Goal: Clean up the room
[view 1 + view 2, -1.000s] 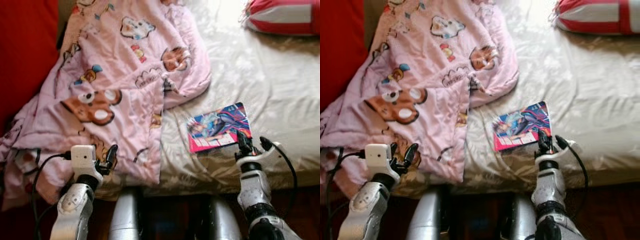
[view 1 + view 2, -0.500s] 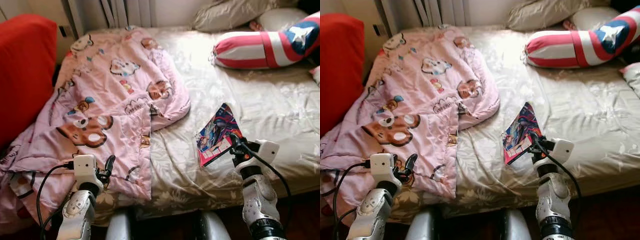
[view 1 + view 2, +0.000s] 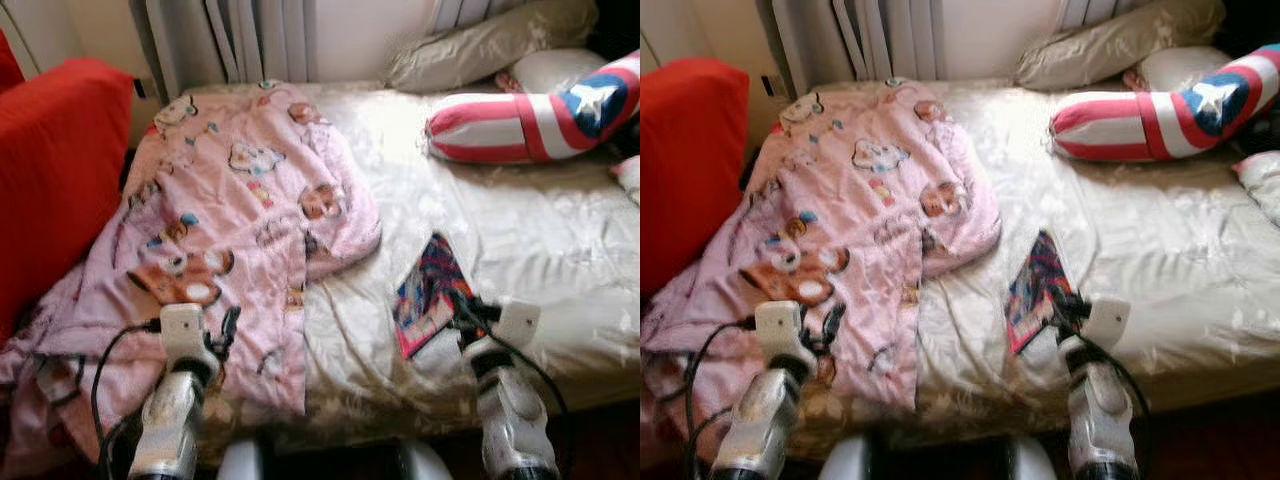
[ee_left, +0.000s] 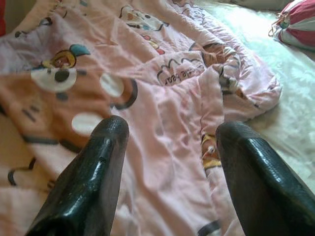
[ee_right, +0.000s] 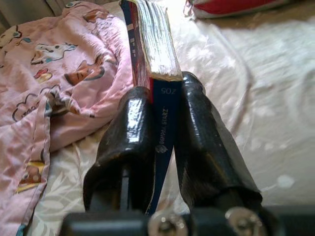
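I see my right gripper [image 5: 162, 142] clamped tight on a book [image 3: 428, 292], one finger [image 5: 125, 142] on each side of its spine, holding it tilted up off the bed [image 3: 540, 230]. My left gripper [image 4: 167, 162] hangs wide open and empty just above the pink blanket [image 3: 240, 210]. A striped pillow [image 3: 520, 110] lies near the head of the bed.

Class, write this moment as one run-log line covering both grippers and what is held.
right gripper: shut on book, lifted edge-up over bed | left gripper: open above pink blanket
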{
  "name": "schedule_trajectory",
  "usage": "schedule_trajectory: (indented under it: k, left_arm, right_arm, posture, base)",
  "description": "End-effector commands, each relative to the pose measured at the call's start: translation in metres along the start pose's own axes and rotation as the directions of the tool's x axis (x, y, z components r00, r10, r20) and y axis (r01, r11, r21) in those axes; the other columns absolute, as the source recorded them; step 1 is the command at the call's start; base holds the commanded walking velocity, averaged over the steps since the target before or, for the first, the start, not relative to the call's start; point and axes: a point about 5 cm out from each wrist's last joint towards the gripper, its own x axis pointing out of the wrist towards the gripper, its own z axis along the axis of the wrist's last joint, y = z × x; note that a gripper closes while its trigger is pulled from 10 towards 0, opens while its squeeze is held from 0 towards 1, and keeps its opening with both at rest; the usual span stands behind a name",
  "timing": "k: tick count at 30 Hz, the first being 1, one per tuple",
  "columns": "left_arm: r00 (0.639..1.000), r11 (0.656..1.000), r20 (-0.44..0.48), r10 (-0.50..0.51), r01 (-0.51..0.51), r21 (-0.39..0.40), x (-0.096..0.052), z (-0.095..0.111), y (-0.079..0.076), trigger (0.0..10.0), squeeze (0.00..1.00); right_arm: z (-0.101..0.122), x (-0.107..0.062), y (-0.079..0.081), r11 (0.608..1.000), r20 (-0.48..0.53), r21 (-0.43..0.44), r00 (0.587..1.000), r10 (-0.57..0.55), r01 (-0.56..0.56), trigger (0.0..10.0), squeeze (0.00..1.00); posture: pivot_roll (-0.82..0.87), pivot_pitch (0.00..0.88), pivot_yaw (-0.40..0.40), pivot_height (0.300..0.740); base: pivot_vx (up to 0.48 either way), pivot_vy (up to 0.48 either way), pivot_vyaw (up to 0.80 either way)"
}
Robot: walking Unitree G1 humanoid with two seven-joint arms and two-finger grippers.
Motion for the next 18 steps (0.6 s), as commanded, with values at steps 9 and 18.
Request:
schedule_trajectory:
  k: [9, 18]
  left_arm:
    - [0.999, 0.999, 0.019, 0.042, -0.042, 0.022, -0.002, 0.001, 0.015, 10.0, 0.00]
    - [0.999, 0.999, 0.009, 0.038, -0.039, 0.012, -0.002, -0.005, 0.013, 10.0, 0.00]
  right_arm:
    - [0.022, 0.012, 0.001, 0.999, 0.073, -0.050, 0.997, 0.017, -0.013, 10.0, 0.00]
    - [0.014, 0.006, -0.005, 0.998, 0.037, -0.058, 0.999, -0.018, 0.020, 10.0, 0.00]
  posture:
    - [0.04, 0.000, -0.070, 0.740]
    - [0.02, 0.000, -0.042, 0.740]
  base:
    - [0.000, 0.000, 0.00]
    - [0.000, -0.072, 0.00]
